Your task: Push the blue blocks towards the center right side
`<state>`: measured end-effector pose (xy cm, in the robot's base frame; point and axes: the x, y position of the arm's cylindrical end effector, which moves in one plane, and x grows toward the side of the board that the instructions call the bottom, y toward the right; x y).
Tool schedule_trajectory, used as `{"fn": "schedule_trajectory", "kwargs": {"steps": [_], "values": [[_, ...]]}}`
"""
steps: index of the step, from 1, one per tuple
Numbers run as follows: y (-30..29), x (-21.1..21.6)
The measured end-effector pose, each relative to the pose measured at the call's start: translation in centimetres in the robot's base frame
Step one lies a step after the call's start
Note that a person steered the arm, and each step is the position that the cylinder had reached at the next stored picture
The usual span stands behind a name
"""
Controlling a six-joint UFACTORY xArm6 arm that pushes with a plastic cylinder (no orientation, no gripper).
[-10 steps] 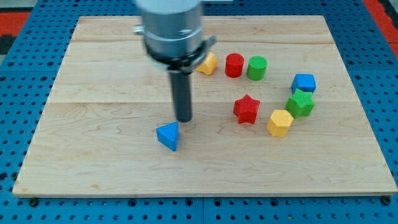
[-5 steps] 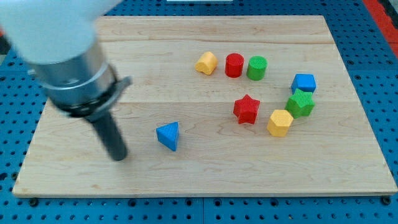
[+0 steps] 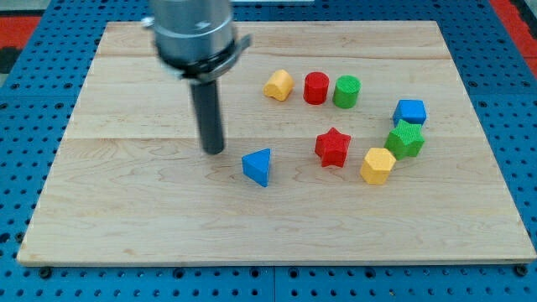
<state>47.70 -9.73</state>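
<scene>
Currently my tip (image 3: 215, 151), a bare rod with no pincer to part or clamp, stands just left of the blue triangular block (image 3: 258, 166), mid-push; next, shove it rightward toward the blue cube (image 3: 410, 111).

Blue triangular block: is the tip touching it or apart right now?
Apart. My tip sits to the view's left of the blue triangular block, slightly above it, with a strip of bare wooden board showing between them.

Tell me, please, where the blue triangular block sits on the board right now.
The blue triangular block lies just below the board's centre, with the red star to its right and my tip close on its upper left, not touching.
</scene>
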Motion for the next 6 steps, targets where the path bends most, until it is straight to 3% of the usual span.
{"fn": "schedule_trajectory", "kwargs": {"steps": [1,2,3,4,6], "values": [[0.5,5.1],[8.8,2.2],[15.6,-7.2],[17.1,-9.1],[14.8,-7.2]]}}
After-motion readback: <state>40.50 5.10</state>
